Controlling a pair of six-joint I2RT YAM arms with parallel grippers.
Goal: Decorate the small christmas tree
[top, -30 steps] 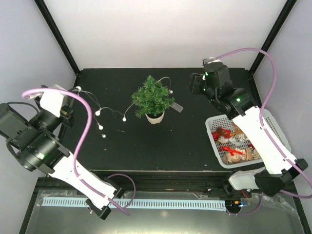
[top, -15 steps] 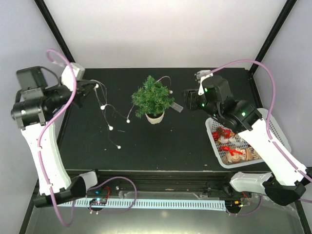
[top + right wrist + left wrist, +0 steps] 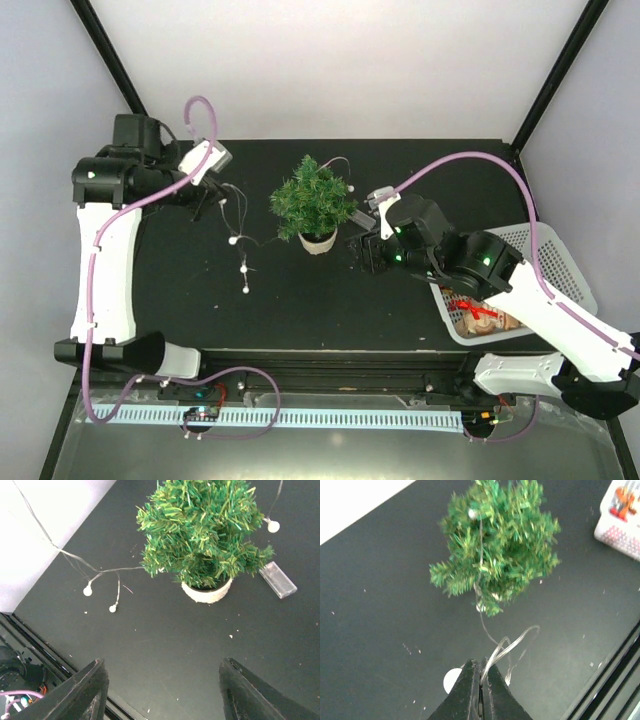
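The small christmas tree (image 3: 313, 200) stands mid-table in a white pot (image 3: 318, 241), bushy and green. A thin light string (image 3: 240, 238) with white bulbs hangs from my left gripper (image 3: 204, 207) and runs to the tree. In the left wrist view the left gripper (image 3: 481, 669) is shut on the wire (image 3: 506, 647), with the tree (image 3: 495, 545) ahead and a bulb (image 3: 452, 680) below. My right gripper (image 3: 364, 250) hovers right of the pot. In its wrist view the right gripper (image 3: 165, 692) is open and empty, with the tree (image 3: 205, 530) and pot (image 3: 206, 591) ahead.
A white basket (image 3: 572, 272) of red and brown ornaments sits at the right, partly under the right arm. A clear battery box (image 3: 278, 579) lies beside the pot. Loose bulbs (image 3: 88, 591) dangle left of the tree. Black frame posts stand at the back corners.
The left arm has swung down from the far left toward the tree, holding the light string. The right arm has come forward from the back right to beside the pot.
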